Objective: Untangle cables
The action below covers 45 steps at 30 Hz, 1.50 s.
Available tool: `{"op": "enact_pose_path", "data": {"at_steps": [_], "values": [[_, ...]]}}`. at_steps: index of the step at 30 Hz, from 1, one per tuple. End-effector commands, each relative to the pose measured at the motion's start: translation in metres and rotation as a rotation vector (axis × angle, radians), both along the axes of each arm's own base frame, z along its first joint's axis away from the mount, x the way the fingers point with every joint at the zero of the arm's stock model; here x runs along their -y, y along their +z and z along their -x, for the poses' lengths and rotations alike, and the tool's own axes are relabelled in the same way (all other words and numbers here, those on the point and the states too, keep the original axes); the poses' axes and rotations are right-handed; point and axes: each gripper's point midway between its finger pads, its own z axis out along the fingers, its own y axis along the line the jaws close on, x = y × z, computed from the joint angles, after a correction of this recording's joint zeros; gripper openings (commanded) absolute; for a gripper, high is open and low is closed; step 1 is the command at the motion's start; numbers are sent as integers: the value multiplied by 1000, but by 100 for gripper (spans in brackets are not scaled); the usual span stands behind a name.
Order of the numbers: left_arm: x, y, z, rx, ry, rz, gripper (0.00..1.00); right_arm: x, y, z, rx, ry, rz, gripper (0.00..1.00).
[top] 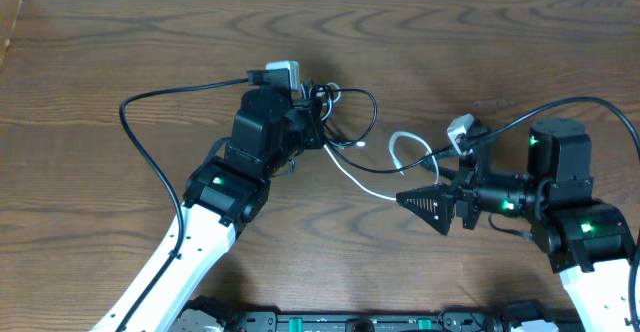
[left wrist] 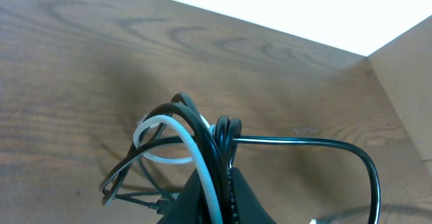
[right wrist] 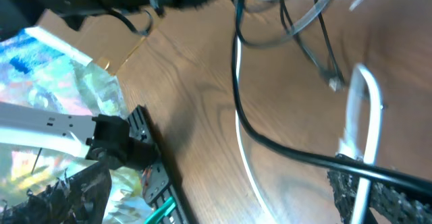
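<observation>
Wooden table [top: 120, 42] filled the overhead frame. Left arm [top: 215, 197] came up from the lower left toward top centre. Right arm [top: 585, 232] sat at the lower right, pointing left.

Left gripper [top: 314, 124] was at top centre of the overhead view with the cables [top: 335, 112] bunched right at its tip. In the left wrist view the bundle draped over the fingers [left wrist: 202, 200] at bottom centre. The jaws looked closed on the cables, though that view was too tight to be sure.

Right gripper [top: 432, 194] was right of centre, jaws spread open. In the right wrist view one finger showed at the lower right and the other at the lower left. It clamped nothing.

White cable [top: 365, 184] ran from the left gripper's bundle down and right across the middle of the table. It then looped up just beside the right gripper. In the right wrist view it lay across the lower-right finger [right wrist: 351, 187], together with one black cable [right wrist: 290, 150].

Another black cable loop [top: 372, 107] stuck out right of the left gripper, between the two grippers. A small plug end [right wrist: 334, 84] hung at the upper right of the right wrist view, apart from the finger.
</observation>
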Motion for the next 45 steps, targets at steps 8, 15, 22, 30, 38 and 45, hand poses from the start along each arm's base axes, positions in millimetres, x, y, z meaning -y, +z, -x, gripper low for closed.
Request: {"op": "enact_pose_path", "data": {"at_steps": [8, 15, 22, 30, 38, 45], "values": [[2, 15, -5, 73, -30, -16, 7, 26, -31, -7, -260, -272, 114, 99], [8, 13, 0, 73, -85, -30, 7, 49, -46, -22, -343, -485, 175, 99], [51, 20, 36, 144, -468, -25, 7, 32, -25, -26, -188, -336, 119, 99], [78, 32, 80, 241, -805, 28, 8, 12, 8, -30, -65, -213, -9, 99], [82, 37, 86, 260, -844, 49, 7, 7, 15, -26, -54, -170, -44, 95], [87, 53, 88, 334, -883, 77, 8, 2, 20, -20, -39, -125, -65, 84]]}}
